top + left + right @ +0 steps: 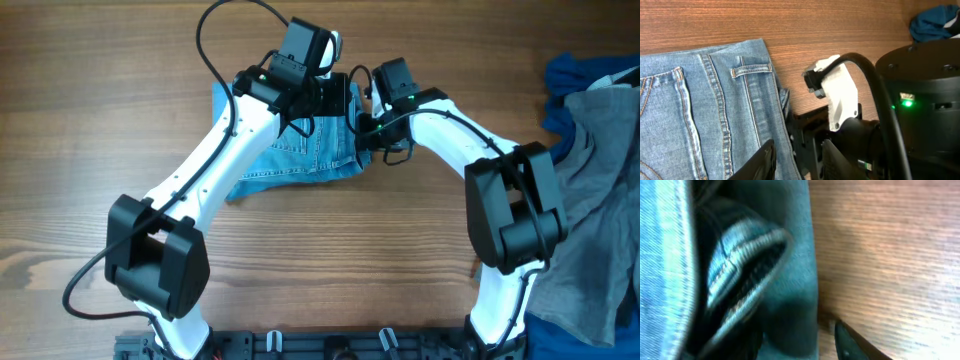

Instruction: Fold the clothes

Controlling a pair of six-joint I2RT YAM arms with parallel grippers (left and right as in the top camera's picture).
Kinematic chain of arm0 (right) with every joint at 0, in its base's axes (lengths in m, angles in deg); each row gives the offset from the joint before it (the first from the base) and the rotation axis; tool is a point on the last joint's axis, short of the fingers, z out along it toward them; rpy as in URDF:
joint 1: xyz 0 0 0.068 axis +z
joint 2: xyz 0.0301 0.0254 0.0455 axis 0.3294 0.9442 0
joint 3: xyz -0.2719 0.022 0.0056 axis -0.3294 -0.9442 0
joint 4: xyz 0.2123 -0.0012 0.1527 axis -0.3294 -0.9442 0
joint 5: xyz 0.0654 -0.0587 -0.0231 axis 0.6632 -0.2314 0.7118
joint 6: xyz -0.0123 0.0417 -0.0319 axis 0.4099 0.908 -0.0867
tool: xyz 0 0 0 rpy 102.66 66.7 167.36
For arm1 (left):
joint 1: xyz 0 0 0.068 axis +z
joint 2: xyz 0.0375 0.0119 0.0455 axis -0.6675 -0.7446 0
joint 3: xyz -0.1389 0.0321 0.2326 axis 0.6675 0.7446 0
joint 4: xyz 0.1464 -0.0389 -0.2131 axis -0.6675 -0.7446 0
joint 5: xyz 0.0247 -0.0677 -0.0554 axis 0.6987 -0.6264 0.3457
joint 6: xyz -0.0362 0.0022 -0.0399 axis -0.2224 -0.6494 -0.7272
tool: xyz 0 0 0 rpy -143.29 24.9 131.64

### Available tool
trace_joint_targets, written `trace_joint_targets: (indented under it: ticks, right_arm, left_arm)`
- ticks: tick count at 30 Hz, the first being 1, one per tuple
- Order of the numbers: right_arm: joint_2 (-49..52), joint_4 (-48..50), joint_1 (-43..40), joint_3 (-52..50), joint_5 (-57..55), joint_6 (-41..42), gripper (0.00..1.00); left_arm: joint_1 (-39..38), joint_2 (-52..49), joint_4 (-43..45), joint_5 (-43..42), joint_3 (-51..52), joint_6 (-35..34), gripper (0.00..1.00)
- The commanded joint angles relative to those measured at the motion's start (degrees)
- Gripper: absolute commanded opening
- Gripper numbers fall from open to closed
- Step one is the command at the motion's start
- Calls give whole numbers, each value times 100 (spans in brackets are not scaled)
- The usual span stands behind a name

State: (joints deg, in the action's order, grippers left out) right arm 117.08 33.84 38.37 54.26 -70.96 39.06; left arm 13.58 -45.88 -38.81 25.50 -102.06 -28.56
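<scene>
The light blue denim jeans (290, 150) lie folded into a compact, roughly square packet at the far middle of the wooden bench (120, 80), with the waistband and a belt loop along the right edge. This garment looks about finished, though its lower edge sits a little ragged. What is left, I judge, is the heap at the bench's right edge: a crumpled grey garment (600, 170) lying over a dark blue garment (580, 75), neither one folded.

Both arms reach in and meet over the packet's right edge. The left hand (799, 160) hangs well above the waistband corner with its fingers (762, 160) apart. The denim's edge lies below them, and nothing looks pinched. The right hand (368, 128) sits close against the same folded edge. Its wrist view is blurred: one dark finger (852, 342) shows over bare wood beside the fold and the other is hidden, so I cannot tell whether it grips.
</scene>
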Motion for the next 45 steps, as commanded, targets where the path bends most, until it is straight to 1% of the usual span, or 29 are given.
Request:
trace_joint_targets:
  ticks: [1,3,8,10,12,13,14,16,19,23,25,27,29,32,36,38,41,43,45]
  right_arm:
    - [-293,-367,-380,302,-245,-105,53]
    - [-490,-525,-616,426,-210,-269,54]
    - [-1038,-1080,-960,686,564,-1185,54]
    - [-1119,-1340,-957,686,1187,-1416,54]
    - [-1097,-1698,-909,673,2374,-1731,53]
    - [-1091,-1810,-870,651,2756,-1847,53]
    - [-1091,-1860,-837,614,2983,-1917,53]
    - [-1091,-1919,-695,525,3226,-1891,53]
    - [-1091,-1917,-393,479,3224,-1895,53]
    - [-1084,-1801,55,479,3191,-1899,51]
    - [-1058,-1759,260,479,2975,-1893,51]
    - [-986,-1727,424,479,2791,-1893,52]
    - [-855,-1698,564,479,2723,-1888,52]
    - [-632,-1652,675,479,2726,-1873,53]
    - [-247,-1567,761,479,2627,-1878,53]
    - [-146,-1545,756,479,2317,-1849,53]
    - [-17,-1462,673,479,1032,-1351,53]
    - [7,-1322,570,479,380,-1268,53]
    - [24,-1056,437,479,-131,-1189,53]
  left_arm:
    - [26,-42,70,13,-92,-28,30]
    - [160,-42,52,13,-92,-28,30]
    - [706,-39,-118,63,-90,-28,29]
    - [938,-39,-232,299,-90,-31,30]
    - [1222,-50,-387,671,-90,-28,31]
    - [1327,-79,-402,780,-90,-26,31]
    - [1423,-98,-404,859,-90,-20,31]
    - [1635,-223,-365,909,-90,219,32]
    - [1878,-511,-282,909,-90,278,37]
    - [2153,-949,-177,907,-90,275,37]
    - [2232,-1113,-85,907,-90,275,39]
    - [2275,-1246,26,907,-90,278,49]
    - [2295,-1394,120,916,-90,284,53]
    - [2306,-1657,212,931,-90,579,54]
    - [2306,-1987,197,951,-90,710,56]
    - [2306,-2050,96,981,-90,715,56]
    - [2306,-2063,-382,1408,-90,713,57]
    - [2306,-2063,-721,1550,-90,715,59]
    - [2306,-2063,-1204,1567,-90,704,59]
